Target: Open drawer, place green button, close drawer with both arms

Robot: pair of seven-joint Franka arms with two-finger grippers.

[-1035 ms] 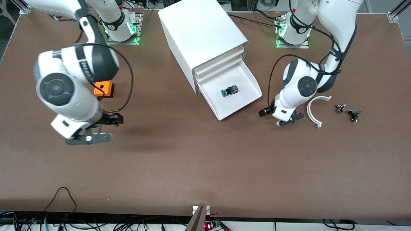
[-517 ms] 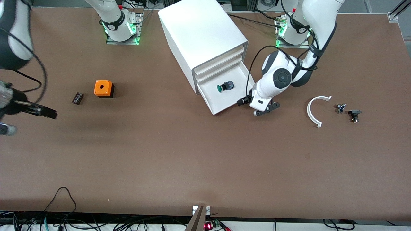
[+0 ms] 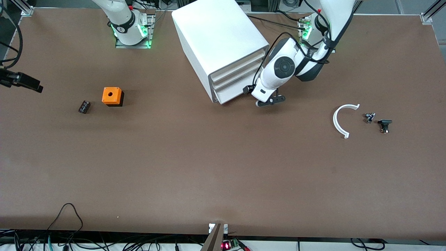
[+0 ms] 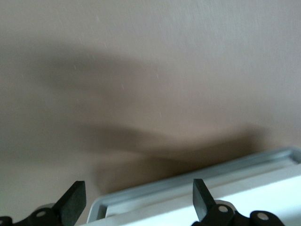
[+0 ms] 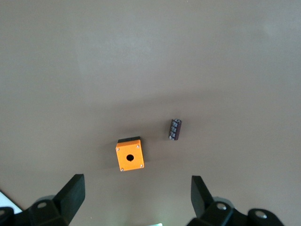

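Observation:
The white cabinet stands at the table's back middle. Its lowest drawer is mostly pushed in, its front still a little out past the two drawers above. The green-capped button is hidden. My left gripper is open at the drawer's front, at the corner toward the left arm's end. In the left wrist view the gripper is open, with the drawer's white rim between its fingers. My right gripper is raised at the right arm's end of the table. It shows open and empty in the right wrist view.
An orange cube with a hole and a small dark part lie toward the right arm's end, both below my right gripper. A white arc piece, a small part and a black-capped switch lie toward the left arm's end.
My left gripper has pushed the open drawer, with the green button in it, most of the way back into the cabinet. My right arm has swung up and away toward its end of the table.

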